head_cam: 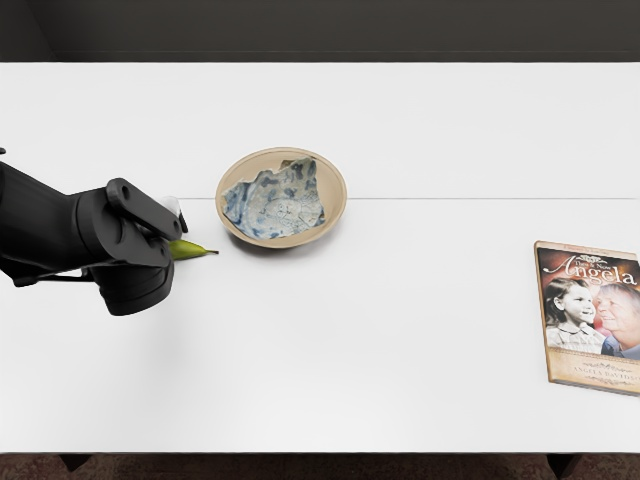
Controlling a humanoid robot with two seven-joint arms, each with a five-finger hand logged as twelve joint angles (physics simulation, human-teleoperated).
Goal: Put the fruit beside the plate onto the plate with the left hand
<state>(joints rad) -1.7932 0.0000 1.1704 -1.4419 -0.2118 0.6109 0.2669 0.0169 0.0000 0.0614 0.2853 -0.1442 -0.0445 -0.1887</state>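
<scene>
Head view slants down (fairly near) over the table (400, 340).

**1 book on a white surface**

A book (590, 316) lies flat near the right edge of the white surface (400, 350), slightly askew. Its cover shows 2 faces, a girl and an older person, under the word "Angela". A thin line crosses the surface from side to side. Behind the far edge is a dark wall (320, 30).

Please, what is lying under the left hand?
Only the pointed end of a green fruit shows, sticking out from under the left hand toward the plate. The rest is covered, so its shape cannot be seen.
</scene>
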